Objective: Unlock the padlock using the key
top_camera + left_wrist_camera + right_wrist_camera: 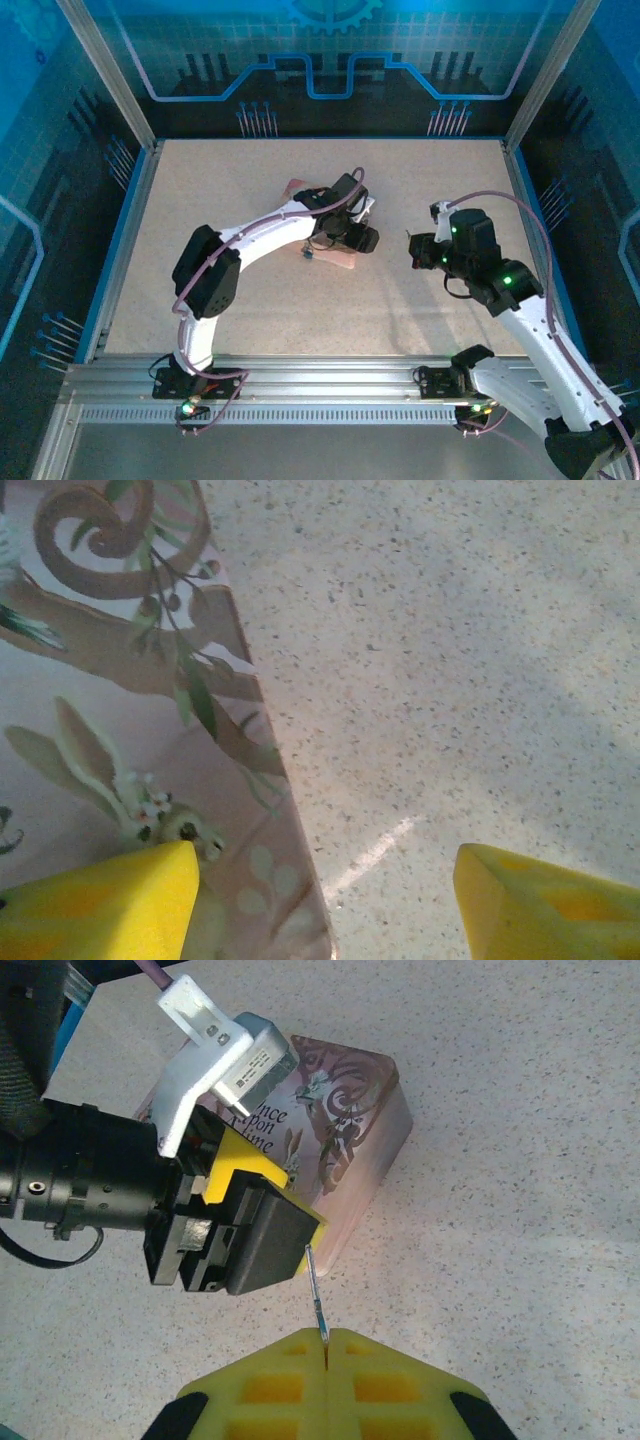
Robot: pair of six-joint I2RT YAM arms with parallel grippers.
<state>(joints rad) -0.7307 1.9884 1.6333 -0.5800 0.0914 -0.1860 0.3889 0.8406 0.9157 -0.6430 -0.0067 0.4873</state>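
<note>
My right gripper (325, 1345) is shut on the key (317, 1300), a thin dark sliver sticking out of its yellow fingertips toward the left gripper (265, 1205). In the top view the right gripper (416, 250) sits right of the pink picture box (338, 255). The left gripper (325, 900) is open low over the box's right edge: one yellow finger (110, 900) is above the box lid (120, 700), the other (545, 910) above bare table. A tiny dark bluish thing at the box's near-left corner looks like the padlock (308, 252). It is hidden in both wrist views.
The pink box (350, 1120) lies mid-table under the left arm (250, 240). A blue rim (125, 240) and metal frame posts surround the speckled tabletop (430, 170). Open tabletop lies between the two grippers and toward the far side.
</note>
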